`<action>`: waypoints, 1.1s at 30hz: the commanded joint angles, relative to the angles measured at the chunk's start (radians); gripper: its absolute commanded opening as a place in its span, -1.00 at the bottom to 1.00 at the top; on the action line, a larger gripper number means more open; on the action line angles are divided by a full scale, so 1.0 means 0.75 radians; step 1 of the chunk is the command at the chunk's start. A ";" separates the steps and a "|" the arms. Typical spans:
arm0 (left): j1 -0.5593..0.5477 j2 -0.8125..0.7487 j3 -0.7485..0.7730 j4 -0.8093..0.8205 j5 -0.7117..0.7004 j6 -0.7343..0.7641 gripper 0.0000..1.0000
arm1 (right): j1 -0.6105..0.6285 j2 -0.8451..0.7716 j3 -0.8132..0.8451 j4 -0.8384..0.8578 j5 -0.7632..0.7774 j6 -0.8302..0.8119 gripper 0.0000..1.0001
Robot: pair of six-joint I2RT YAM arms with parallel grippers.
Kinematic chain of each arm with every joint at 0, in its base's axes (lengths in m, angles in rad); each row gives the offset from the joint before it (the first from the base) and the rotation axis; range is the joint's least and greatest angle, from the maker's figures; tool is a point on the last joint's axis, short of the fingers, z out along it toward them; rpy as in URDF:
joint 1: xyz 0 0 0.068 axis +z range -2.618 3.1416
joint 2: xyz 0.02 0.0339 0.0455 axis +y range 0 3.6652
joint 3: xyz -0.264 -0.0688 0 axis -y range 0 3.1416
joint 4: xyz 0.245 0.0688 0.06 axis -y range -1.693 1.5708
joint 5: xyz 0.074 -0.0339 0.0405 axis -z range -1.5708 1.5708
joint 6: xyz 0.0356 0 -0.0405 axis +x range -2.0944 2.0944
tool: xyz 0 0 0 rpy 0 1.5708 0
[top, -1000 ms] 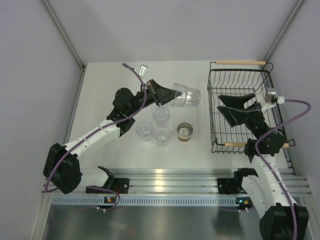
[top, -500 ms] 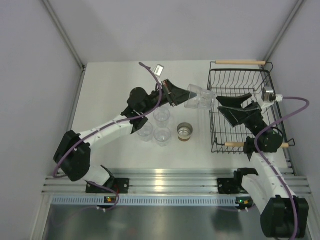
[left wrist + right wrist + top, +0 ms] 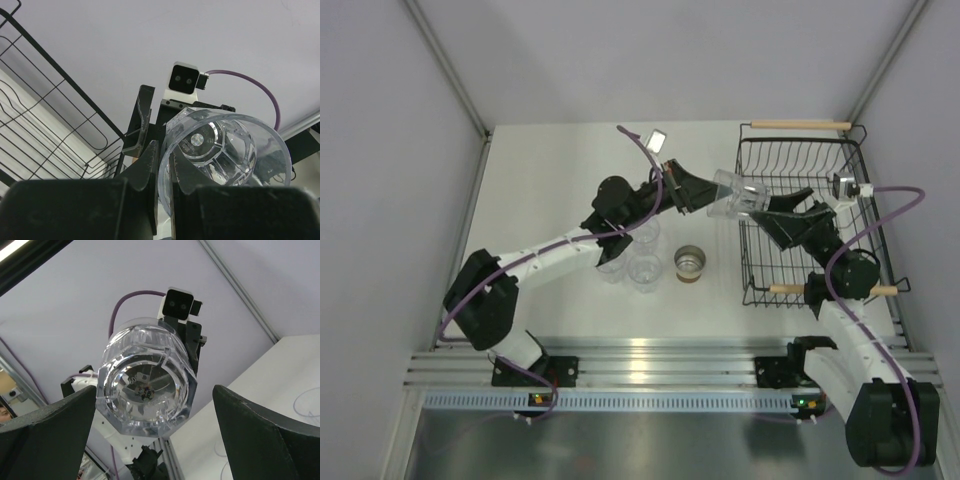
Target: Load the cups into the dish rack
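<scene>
Left gripper [image 3: 698, 190] has swung right across the table [image 3: 550, 170] in the last second, clamped on a clear tumbler [image 3: 740, 195] held sideways. The cup is now over the left wall of the dish rack [image 3: 750, 272], base toward the right gripper [image 3: 778, 213], whose jaws gape wide on nothing. Looks like a handover. Other clear tumblers [image 3: 644, 271] and tan cup [image 3: 690, 264] unmoved, left of the rack.

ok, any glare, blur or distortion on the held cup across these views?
Top external: even light, sharp, glare only on the metal rail; the held cup looks faint over the dish rack edge. Left wrist: near foreground a dark blur, cup rim sharp. Right wrist: cup facets distort the background; fingers soft.
</scene>
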 commanded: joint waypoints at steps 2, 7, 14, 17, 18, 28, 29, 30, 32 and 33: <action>-0.031 0.016 0.062 0.152 -0.022 -0.026 -1.00 | 0.018 -0.013 -0.005 0.383 -0.010 -0.005 0.99; -0.045 0.025 0.050 0.152 -0.028 -0.022 -1.00 | 0.018 -0.021 -0.003 0.383 -0.010 -0.009 0.99; -0.062 0.049 0.046 0.168 -0.038 -0.030 -1.00 | 0.018 -0.015 -0.003 0.387 -0.018 -0.013 0.99; -0.072 0.067 0.044 0.170 -0.042 -0.028 -1.00 | 0.018 -0.017 -0.001 0.383 -0.022 -0.019 0.93; -0.074 0.070 0.038 0.172 -0.044 -0.030 -1.00 | 0.018 -0.017 -0.001 0.383 -0.022 -0.017 0.92; -0.076 0.110 0.035 0.235 -0.050 -0.058 -1.00 | 0.018 -0.007 0.009 0.387 -0.055 -0.024 0.11; -0.076 0.114 0.035 0.237 -0.050 -0.058 -1.00 | 0.018 -0.005 0.013 0.387 -0.061 -0.024 0.01; -0.076 0.115 0.035 0.239 -0.050 -0.056 -1.00 | 0.018 -0.001 0.017 0.385 -0.069 -0.024 -0.16; -0.076 0.117 0.035 0.239 -0.052 -0.050 -1.00 | 0.018 -0.001 0.013 0.381 -0.065 -0.028 -0.70; -0.076 0.117 0.033 0.239 -0.052 -0.048 -1.00 | 0.018 -0.001 0.011 0.375 -0.065 -0.032 -0.84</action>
